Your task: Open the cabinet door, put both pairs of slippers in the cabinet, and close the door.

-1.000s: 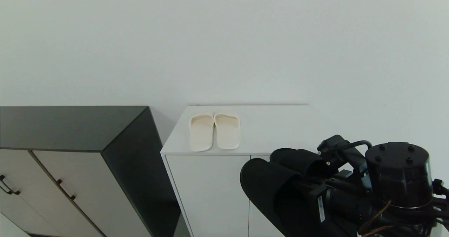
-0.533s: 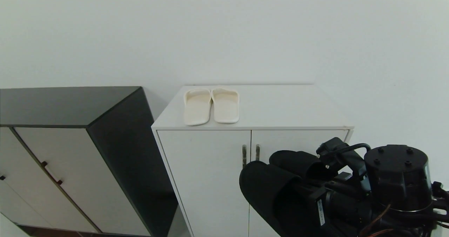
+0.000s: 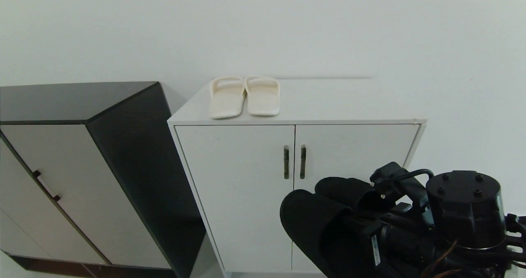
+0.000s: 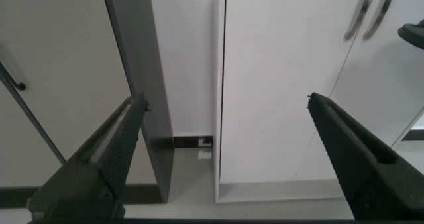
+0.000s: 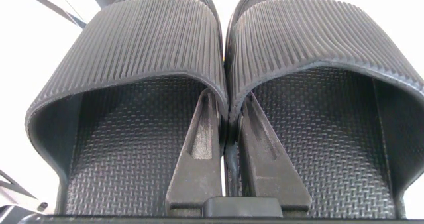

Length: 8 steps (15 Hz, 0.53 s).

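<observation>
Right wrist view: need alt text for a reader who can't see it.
A pair of black slippers is held side by side, seen from the heel end, with the right gripper shut on their touching inner walls, one of the jaws inside each slipper. The slippers are ribbed on top and dimpled inside.

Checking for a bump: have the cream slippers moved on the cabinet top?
No. The cream slippers keep their spot near the white cabinet's left edge; the camera shifted.
</observation>
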### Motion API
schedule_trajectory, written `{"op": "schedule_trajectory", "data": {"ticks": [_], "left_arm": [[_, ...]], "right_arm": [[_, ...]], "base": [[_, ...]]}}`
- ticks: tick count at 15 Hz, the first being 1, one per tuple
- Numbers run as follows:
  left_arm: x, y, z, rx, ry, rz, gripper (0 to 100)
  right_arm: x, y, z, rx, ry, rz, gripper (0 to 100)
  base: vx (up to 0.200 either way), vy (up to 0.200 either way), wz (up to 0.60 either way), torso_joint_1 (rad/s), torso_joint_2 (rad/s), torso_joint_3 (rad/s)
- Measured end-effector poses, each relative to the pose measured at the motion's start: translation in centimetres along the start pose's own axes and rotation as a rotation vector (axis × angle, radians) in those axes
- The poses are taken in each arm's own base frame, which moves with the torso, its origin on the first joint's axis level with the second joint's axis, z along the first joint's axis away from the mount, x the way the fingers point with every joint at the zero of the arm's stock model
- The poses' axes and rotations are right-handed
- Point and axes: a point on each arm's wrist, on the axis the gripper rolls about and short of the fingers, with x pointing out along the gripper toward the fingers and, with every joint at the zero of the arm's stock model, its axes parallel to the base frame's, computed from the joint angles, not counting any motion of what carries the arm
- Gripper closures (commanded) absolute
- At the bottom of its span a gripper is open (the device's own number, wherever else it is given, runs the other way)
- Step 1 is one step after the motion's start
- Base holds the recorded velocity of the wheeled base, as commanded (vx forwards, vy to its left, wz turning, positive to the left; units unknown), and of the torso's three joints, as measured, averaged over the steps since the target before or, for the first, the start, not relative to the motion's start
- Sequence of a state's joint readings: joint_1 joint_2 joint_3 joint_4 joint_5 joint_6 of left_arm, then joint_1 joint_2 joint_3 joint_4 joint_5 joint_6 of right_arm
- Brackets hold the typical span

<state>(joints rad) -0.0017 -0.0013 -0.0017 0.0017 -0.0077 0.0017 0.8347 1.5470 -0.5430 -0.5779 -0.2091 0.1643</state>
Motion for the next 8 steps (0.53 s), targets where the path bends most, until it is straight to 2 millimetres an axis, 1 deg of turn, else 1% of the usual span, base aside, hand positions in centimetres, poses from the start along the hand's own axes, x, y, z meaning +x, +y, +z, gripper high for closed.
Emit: {"op": "schedule_trajectory", "data": {"ticks": [4,8], "left_arm": [[0.0,-0.01,-0.02,0.01,0.002,-0.006,0],[0.15,-0.01,0.05,0.009,0.023,-0.004,0]], "right_arm": [[0.02,-0.06,-0.22,-0.001,0.008,-0.002,100],[-0.01,-0.07,-0.39,-0.003,0.014,-0.001,100]], "base": [[0.0,0.0,0.0,-0.152,0.47,0.323],[0.0,0.0,0.0,-0.112,0.46,0.347]]}}
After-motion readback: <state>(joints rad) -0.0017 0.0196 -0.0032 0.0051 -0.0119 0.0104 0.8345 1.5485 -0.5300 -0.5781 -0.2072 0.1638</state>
